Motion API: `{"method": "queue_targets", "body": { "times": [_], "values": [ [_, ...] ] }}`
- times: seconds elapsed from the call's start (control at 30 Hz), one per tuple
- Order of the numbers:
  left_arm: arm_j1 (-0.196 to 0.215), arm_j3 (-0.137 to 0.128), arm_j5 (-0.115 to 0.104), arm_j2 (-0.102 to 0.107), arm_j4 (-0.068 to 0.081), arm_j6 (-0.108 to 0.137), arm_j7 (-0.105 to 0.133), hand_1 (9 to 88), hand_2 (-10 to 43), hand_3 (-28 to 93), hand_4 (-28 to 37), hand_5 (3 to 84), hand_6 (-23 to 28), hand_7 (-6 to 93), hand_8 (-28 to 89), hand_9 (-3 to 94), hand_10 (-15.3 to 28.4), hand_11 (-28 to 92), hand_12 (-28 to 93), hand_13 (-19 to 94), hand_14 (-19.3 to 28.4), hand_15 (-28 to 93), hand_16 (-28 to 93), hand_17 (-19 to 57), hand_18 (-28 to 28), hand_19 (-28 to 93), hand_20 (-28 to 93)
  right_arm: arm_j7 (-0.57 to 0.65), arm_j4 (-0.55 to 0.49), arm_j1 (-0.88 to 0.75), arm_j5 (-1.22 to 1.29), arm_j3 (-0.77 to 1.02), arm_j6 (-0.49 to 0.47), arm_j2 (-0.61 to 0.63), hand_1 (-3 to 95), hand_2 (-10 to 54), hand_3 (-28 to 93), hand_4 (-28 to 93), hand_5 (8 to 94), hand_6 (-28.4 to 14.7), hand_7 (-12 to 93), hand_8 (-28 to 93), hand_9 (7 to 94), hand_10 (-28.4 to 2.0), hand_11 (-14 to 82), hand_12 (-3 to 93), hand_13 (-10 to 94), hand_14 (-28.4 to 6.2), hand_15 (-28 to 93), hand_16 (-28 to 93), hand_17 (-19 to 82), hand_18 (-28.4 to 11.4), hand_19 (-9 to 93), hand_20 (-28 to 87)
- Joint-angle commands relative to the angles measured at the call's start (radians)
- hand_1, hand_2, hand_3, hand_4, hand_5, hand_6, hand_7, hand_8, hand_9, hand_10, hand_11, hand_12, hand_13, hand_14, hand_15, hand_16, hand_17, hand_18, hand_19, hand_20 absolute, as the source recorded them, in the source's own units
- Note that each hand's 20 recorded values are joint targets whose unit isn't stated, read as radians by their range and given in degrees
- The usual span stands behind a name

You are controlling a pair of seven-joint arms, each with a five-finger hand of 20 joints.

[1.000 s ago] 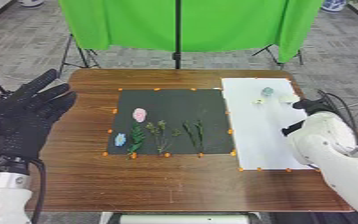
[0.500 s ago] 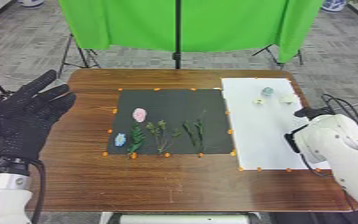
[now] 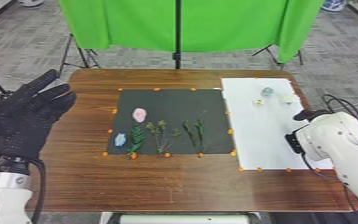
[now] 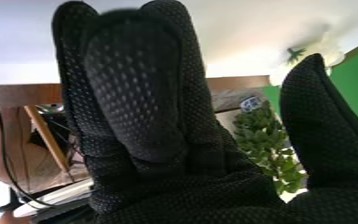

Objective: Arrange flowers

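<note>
- The right hand hangs at the white sheet's 2-to-3 o'clock edge, released, its fingers nearly straight, with nothing in its grasp.
- Across the brown bench, at 10 o'clock, the left hand is raised beside the tabletop, fingers loosely spread and empty.
- Three small blooms dress the far end of the white sheet: a pale blue flower at 12 o'clock, a cream flower just on the near side of it, and a white flower at 1 o'clock.
- On the dark mat, a pink flower lies toward 10 o'clock and a blue flower at 8 o'clock.
- Greenery lines the mat's near half: a leafy sprig beside the blue flower, a branching sprig near 6 o'clock, and thin green stems between 4 and 5.
- The step in hand looks like a pause between placements, the arrangement only partly built, with blooms on the sheet and no stems beneath them.
- The next move likely calls for the right hand to swing toward 9 o'clock, over the mat, and pinch one flower or stem lightly. Flat petals and slender stalks could slip or bend under a hard squeeze, and the sprigs' neighbours could be nudged.
</note>
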Motion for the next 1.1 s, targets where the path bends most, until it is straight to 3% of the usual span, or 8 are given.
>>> {"method": "queue_targets", "body": {
  "times": [0.03, 0.2, 0.43, 0.63, 0.73, 0.9, 1.1],
  "values": [
    [-0.001, 0.003, 0.005, -0.004, 0.004, -0.002, -0.012, 23.1, 7.5, 80, -23.6, 38.5, 10.6, 18.4, -11, 36.3, 21.5, 32, 11, 26, 28.4, 56, -11, -7.0, 25.5, 62, 15, -0.039, -0.020, 0.004, -0.005, -0.032, 0.048, 0.002, 28.0, 6.0, 68, -18, 55.9, -19.6, 5, -8, 78.2, -24.1, 16.7, 10.6, 93, -10.3, 46, 13, 59, -18.9, 82, -28],
    [0.002, 0.007, 0.002, 0.000, 0.002, 0.004, -0.001, 23.2, 7.5, 80, -23.6, 38.5, 10.5, 18.4, -11, 36.3, 21.5, 32, 11, 27, 28.4, 56, -11, -7.0, 25.6, 62, 15, -0.060, -0.021, 0.030, 0.001, -0.062, 0.058, 0.002, 28.1, 5.3, 69, -18, 59.9, -17.3, 6, -8, 75.5, -23.4, 14.3, 10.2, 92, -11.1, 43, 13, 58, -19.5, 81, -28],
    [-0.008, 0.011, 0.004, -0.002, 0.006, 0.001, -0.006, 23.1, 7.5, 80, -23.5, 38.5, 10.5, 18.5, -11, 36.3, 21.5, 31, 11, 26, 28.4, 56, -11, -6.9, 25.6, 62, 15, -0.068, -0.018, 0.048, -0.025, -0.094, 0.080, 0.004, 28.7, 4.7, 70, -19, 64.0, -15.4, 7, -8, 72.2, -22.4, 11.7, 9.4, 91, -11.7, 39, 13, 58, -19.5, 78, -28],
    [-0.003, 0.013, 0.001, 0.002, 0.003, 0.003, 0.005, 23.1, 7.5, 80, -23.5, 38.5, 10.6, 18.5, -11, 36.3, 21.4, 32, 11, 26, 28.4, 56, -11, -7.0, 25.6, 62, 15, -0.080, -0.037, 0.066, -0.090, -0.121, 0.099, 0.013, 29.2, 4.5, 70, -19, 67.2, -13.6, 8, -9, 74.2, -19.9, 11.2, 8.9, 92, -11.8, 36, 13, 58, -18.8, 77, -28],
    [-0.006, 0.010, 0.003, 0.001, 0.004, 0.001, -0.001, 23.1, 7.5, 80, -23.6, 38.5, 10.6, 18.5, -11, 36.3, 21.4, 32, 11, 26, 28.4, 56, -11, -6.9, 25.6, 62, 15, -0.072, -0.060, 0.063, -0.131, -0.116, 0.094, 0.021, 28.6, 4.4, 71, -20, 67.7, -13.0, 9, -9, 78.2, -21.0, 12.6, 9.7, 93, -10.9, 38, 14, 58, -19.0, 79, -28],
    [-0.002, 0.008, 0.002, 0.001, 0.001, 0.002, 0.004, 23.1, 7.6, 80, -23.6, 38.5, 10.6, 18.4, -11, 36.3, 21.5, 31, 11, 26, 28.4, 56, -11, -6.9, 25.6, 62, 15, -0.039, -0.077, 0.038, -0.111, -0.058, 0.026, 0.017, 25.7, 4.9, 70, -19, 53.8, -13.9, 6, -9, 86.8, -21.2, 15.7, 11.5, 94, -9.1, 47, 13, 63, -18.6, 82, -28],
    [0.010, 0.000, 0.001, 0.000, -0.002, 0.008, 0.010, 23.1, 7.6, 80, -23.5, 38.5, 10.5, 18.5, -11, 36.3, 21.5, 31, 11, 27, 28.4, 56, -11, -6.9, 25.6, 62, 15, -0.011, -0.081, -0.008, -0.084, 0.000, -0.043, 0.018, 25.3, 5.1, 68, -19, 49.8, -17.6, 2, -8, 90.0, -21.9, 15.7, 11.2, 94, -8.6, 51, 10, 64, -18.5, 82, -28]
  ]
}}
